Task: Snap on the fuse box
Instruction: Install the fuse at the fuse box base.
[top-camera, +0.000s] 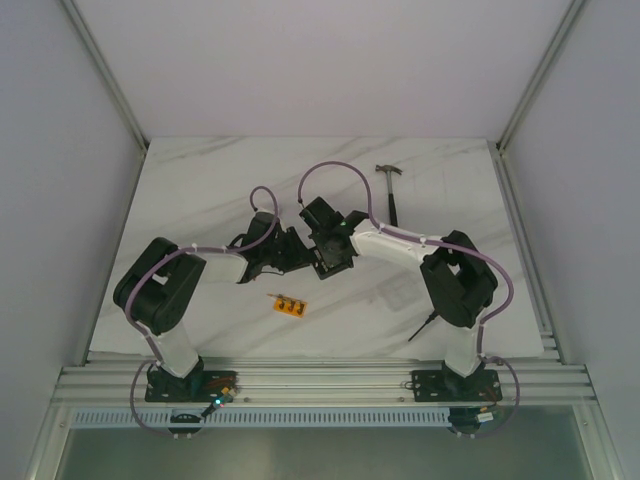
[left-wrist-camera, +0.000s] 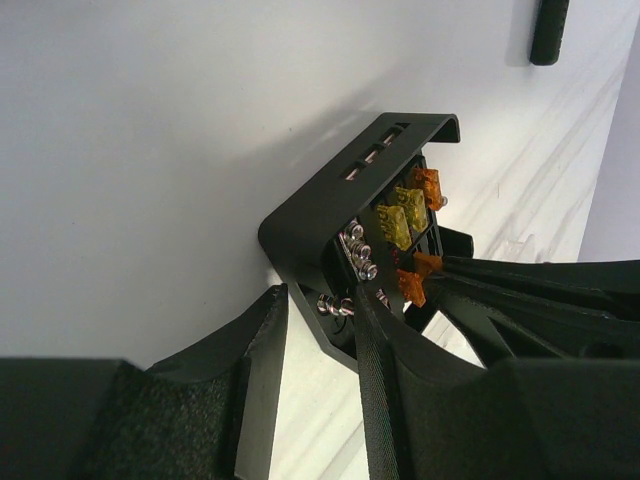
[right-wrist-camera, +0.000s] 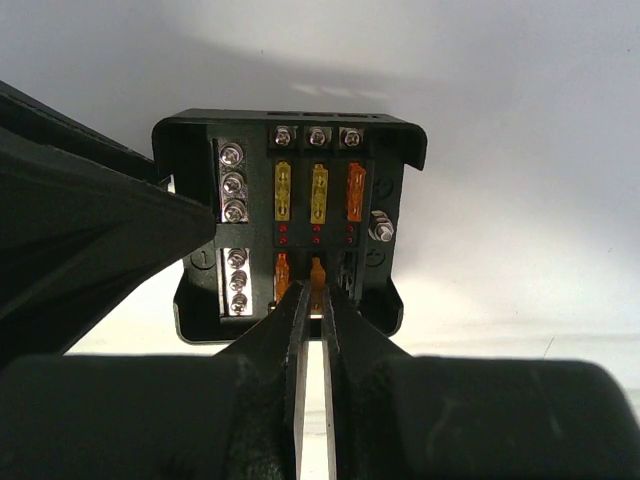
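The black fuse box (right-wrist-camera: 300, 150) is held open-faced above the white table, also seen as the fuse box (top-camera: 328, 255) from above and the fuse box (left-wrist-camera: 320, 200) from the left wrist. Its upper row holds two yellow fuses (right-wrist-camera: 283, 192) and an orange one (right-wrist-camera: 354, 190); another orange fuse sits in the lower left slot. My right gripper (right-wrist-camera: 318, 295) is shut on a small orange fuse (right-wrist-camera: 318, 272) at the lower middle slot. My left gripper (left-wrist-camera: 320, 300) clamps the box's side by the screw terminals (left-wrist-camera: 358, 252), one finger (left-wrist-camera: 375, 380) inside, the other outside.
A hammer (top-camera: 390, 190) lies at the back right of the table. A small orange strip (top-camera: 291, 306) rests near the front, left of centre. A thin dark tool (top-camera: 424, 326) lies by the right arm's base. Walls enclose the table at left, right and back.
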